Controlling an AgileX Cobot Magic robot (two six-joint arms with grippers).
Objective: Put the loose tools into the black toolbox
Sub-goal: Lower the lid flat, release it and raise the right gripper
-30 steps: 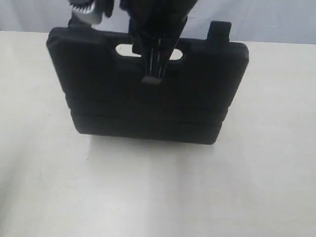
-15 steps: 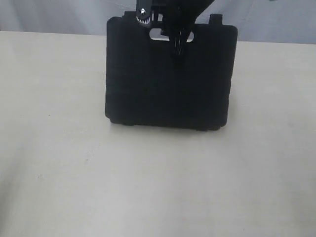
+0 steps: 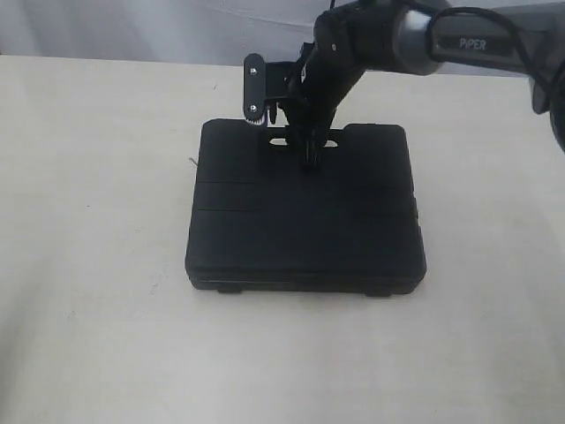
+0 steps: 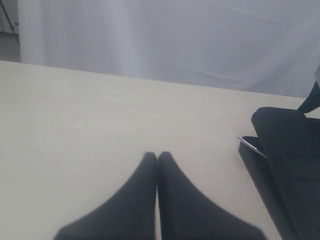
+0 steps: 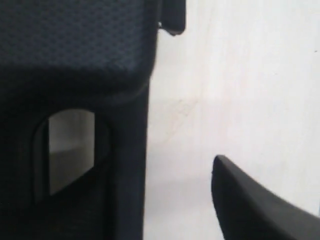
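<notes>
Lying flat but not quite closed mid-frame on the surface [image 3: 106, 177], no longer upright, the black toolbox [image 3: 305, 230] is let go by the right hand [image 3: 308, 157], now spread above its handle slot [image 5: 70, 150], so packing looks not quite finished.

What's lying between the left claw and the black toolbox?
Only bare table: in the left wrist view the stretch from the left gripper to the black toolbox holds nothing, save a thin silvery sliver at the toolbox's edge.

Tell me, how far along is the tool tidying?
Nearly done, apparently: no loose tools show on the table, but the black toolbox lies flat with its lid ajar. In hand: the right tool hangs open at the handle slot, gripping nothing. Left to do: seemingly just shutting the lid; the left tool is shut over bare table.
</notes>
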